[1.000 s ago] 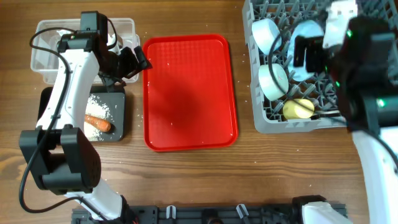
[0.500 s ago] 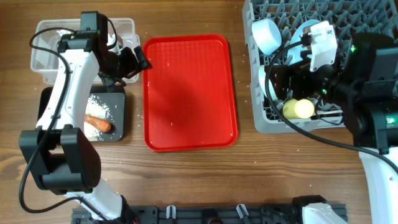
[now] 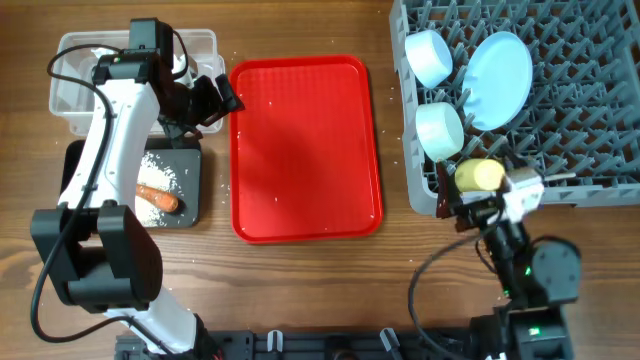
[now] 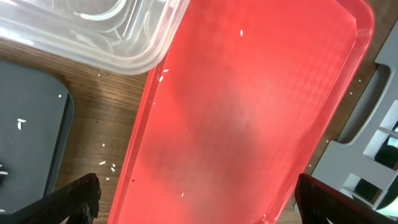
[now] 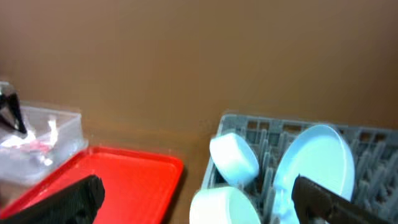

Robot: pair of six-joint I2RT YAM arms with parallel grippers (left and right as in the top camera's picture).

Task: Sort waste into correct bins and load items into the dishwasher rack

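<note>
The grey dishwasher rack (image 3: 590, 120) at the right holds the pale blue plate (image 3: 500, 65) on edge, two pale bowls (image 3: 430, 55) (image 3: 438, 128) and the yellow cup (image 3: 480, 175). My right gripper (image 3: 462, 208) is open and empty, above the rack's front left corner; its wrist view shows the plate (image 5: 314, 165) and bowls (image 5: 233, 155). My left gripper (image 3: 212, 102) is open and empty between the clear tub (image 3: 75, 60) and the red tray. The black tray (image 3: 190, 205) holds rice (image 3: 160, 170) and the carrot stick (image 3: 157, 198). The spoon's handle shows in the rack, right of the yellow cup.
The red serving tray (image 3: 305, 150) lies mid-table with a few rice grains on it, and fills the left wrist view (image 4: 249, 112). Loose grains lie on the wood (image 4: 106, 163) beside it. The clear tub (image 5: 62, 127) holds white and red scraps.
My right arm has pulled back off the rack toward the table's front edge, uncovering the plate and bowls. My left arm has not moved.
</note>
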